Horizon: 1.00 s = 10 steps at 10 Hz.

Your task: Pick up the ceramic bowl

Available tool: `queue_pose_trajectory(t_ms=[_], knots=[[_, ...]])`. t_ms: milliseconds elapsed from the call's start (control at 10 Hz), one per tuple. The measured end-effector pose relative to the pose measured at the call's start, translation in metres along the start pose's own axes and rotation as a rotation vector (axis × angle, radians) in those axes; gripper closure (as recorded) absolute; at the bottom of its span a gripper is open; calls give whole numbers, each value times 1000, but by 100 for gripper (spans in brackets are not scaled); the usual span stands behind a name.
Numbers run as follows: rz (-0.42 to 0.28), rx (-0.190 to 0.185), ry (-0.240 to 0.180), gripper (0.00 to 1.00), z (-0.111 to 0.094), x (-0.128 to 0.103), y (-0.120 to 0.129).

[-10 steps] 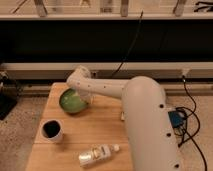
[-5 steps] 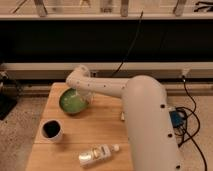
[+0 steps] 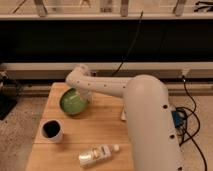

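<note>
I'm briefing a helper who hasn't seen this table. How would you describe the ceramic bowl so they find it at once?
On the wooden table, look to the far left area, where the white arm's pincer reaches down. The ceramic bowl sits right there: round, shallow, glossy green, wider than the white mug nearer the front, and unlike the bottle lying on its side.

No text, brand, number or sign can be read anywhere. A pale label is carried by the small clear plastic bottle (image 3: 99,154) lying on its side on the light wooden table (image 3: 107,131), but nothing on it can be made out. The two-finger gripper (image 3: 85,98) is placed at the round glossy green ceramic bowl (image 3: 73,102); no marking is seen there.
</note>
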Motion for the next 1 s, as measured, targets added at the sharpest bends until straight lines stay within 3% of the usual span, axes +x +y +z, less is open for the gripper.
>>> queue_pose_trajectory(t_ms=[500, 1000], knots=[[-91, -13, 8, 99, -2, -1, 3], [-111, -14, 14, 99, -12, 0, 13]])
